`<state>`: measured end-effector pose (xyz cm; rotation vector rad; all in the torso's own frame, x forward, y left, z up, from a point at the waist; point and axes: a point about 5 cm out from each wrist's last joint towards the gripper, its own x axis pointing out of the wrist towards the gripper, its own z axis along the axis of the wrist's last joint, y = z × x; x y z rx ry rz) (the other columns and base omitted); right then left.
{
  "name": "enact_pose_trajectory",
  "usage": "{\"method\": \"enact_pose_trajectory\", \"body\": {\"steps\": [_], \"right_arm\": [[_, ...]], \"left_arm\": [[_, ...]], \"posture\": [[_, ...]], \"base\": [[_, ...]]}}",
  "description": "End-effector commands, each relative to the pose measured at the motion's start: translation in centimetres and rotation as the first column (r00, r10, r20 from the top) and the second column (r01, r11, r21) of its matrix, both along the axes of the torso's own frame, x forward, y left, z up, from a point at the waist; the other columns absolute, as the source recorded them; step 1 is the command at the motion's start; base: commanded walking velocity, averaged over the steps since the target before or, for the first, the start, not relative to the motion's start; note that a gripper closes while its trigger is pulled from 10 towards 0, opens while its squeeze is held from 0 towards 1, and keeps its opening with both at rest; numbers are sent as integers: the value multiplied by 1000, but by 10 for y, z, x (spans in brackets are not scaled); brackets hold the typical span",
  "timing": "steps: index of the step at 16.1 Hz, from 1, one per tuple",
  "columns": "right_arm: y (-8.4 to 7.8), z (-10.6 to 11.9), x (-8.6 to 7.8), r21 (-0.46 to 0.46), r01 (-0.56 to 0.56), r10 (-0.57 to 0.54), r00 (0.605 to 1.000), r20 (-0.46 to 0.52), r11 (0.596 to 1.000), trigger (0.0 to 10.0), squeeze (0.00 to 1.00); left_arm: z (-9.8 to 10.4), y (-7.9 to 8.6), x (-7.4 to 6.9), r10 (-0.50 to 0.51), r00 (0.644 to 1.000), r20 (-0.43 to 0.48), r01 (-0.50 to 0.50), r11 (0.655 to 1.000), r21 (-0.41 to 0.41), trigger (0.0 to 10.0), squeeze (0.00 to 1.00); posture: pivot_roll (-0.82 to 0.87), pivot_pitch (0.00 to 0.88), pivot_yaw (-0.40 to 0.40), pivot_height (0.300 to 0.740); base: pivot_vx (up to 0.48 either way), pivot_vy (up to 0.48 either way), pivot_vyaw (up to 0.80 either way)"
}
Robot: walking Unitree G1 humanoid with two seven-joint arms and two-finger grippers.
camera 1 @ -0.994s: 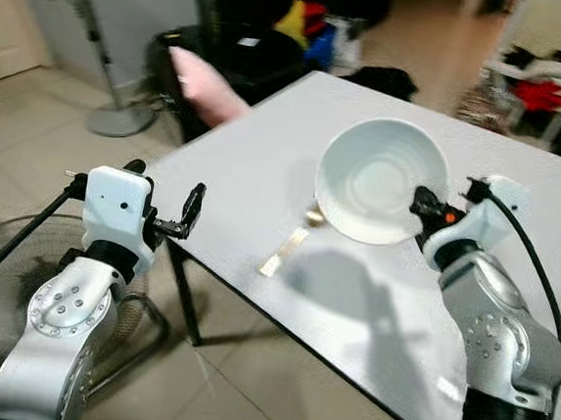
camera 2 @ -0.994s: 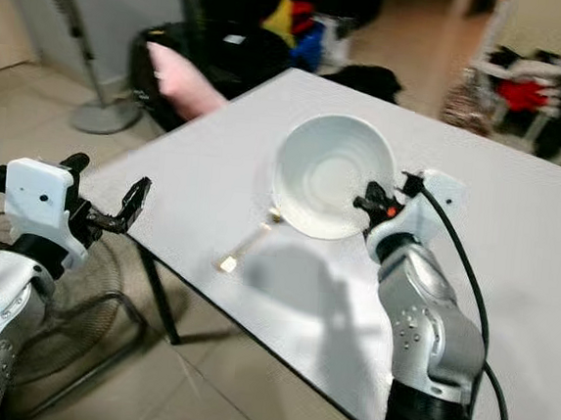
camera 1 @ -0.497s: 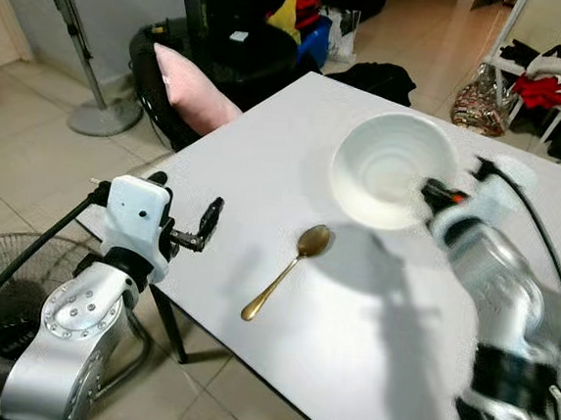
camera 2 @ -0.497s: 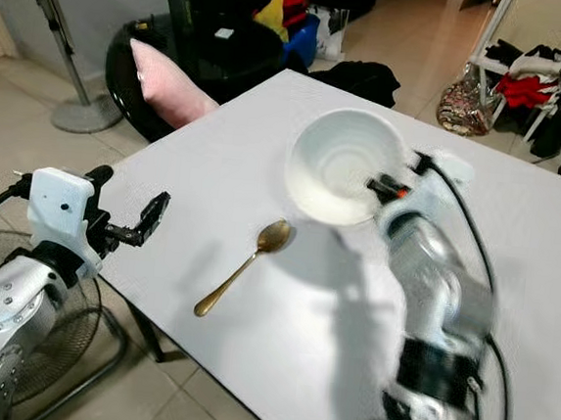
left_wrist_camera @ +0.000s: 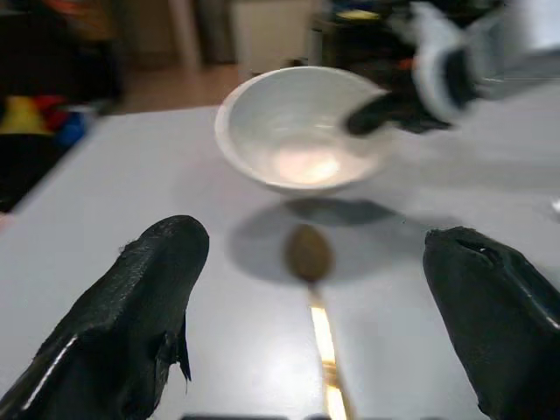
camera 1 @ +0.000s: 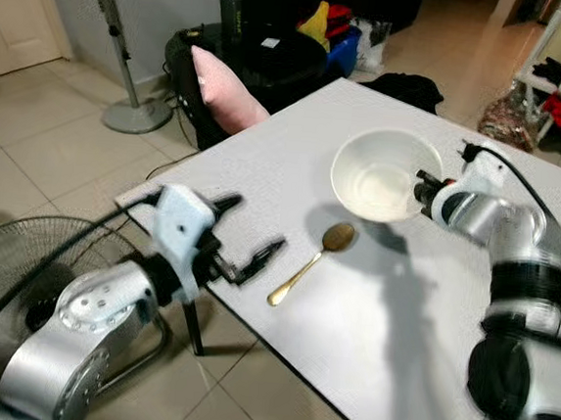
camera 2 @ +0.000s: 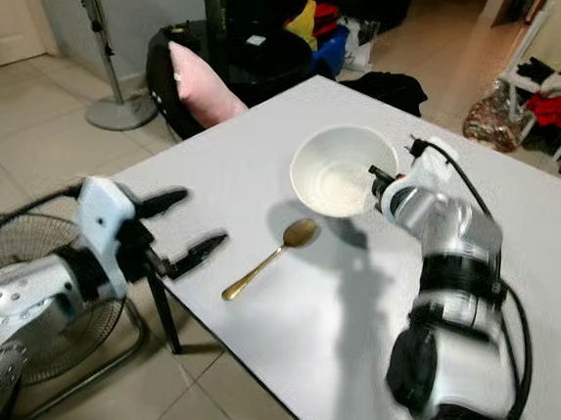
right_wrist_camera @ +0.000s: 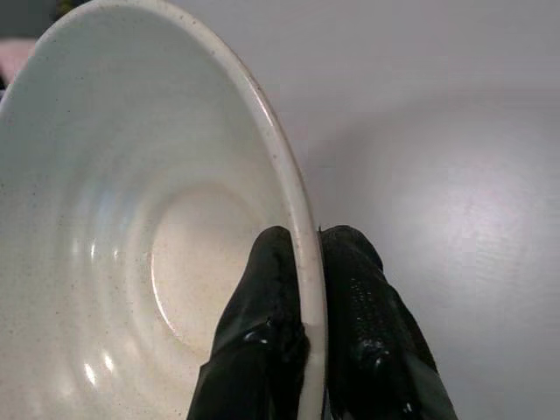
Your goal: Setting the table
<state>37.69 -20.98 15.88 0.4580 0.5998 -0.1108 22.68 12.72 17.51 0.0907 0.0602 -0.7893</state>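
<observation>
While the setting of the table is judged only partly done, the scene is recorded from the robot's left to its right. At the near left corner of the white rectangular table (camera 1: pixel 294 172), the left gripper (camera 1: pixel 247 256) is held with its two black fingers spread wide and nothing between them; it is aimed across the tabletop toward the cutlery. Just beyond it, a slender gold-coloured metal spoon (camera 1: pixel 311 263) lies flat on the table, its bowl end nearest the crockery and partly in its shadow. Further right, a round white ceramic bowl (camera 1: pixel 382 175) is gripped at its right-hand rim by the right gripper (right_wrist_camera: pixel 302 328), one finger pressed inside the wall and one outside. Whether the base is resting on the table cannot be told. Release of the bowl is judged outstanding, and the spoon probably awaits alignment beside it. No other tableware is seen laid, save a silver utensil at the near right, by the right arm.
</observation>
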Motion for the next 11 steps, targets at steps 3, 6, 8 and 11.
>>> {"method": "enact_pose_trajectory", "body": {"steps": [3, 6, 8, 11], "right_arm": [[-15, 8, 6, 10, 53, -53, 999, 0, 999, 10000, 0], [-24, 3, 5, 38, 70, -68, 996, -58, 997, 10000, 0], [-24, 2, 5, 46, 71, -68, 996, -65, 996, 10000, 0], [-23, -4, 2, 75, 54, -45, 993, -110, 996, 10000, 0]], "left_arm": [[4, -3, -5, -80, 997, -23, 80, 997, -1, 10000, 0], [-1, -12, -15, -203, 975, -94, 202, 979, -18, 10000, 0], [-2, -13, -17, -226, 968, -109, 226, 974, -14, 10000, 0], [-2, -14, -17, -237, 965, -116, 238, 971, -8, 10000, 0]], "posture": [[-73, 0, 23, 740], [-78, 0, 19, 740], [-83, 0, 22, 740], [-84, 0, 24, 740]], "base": [[0, 0, 0], [0, 0, 0], [0, 0, 0], [0, 0, 0]]}}
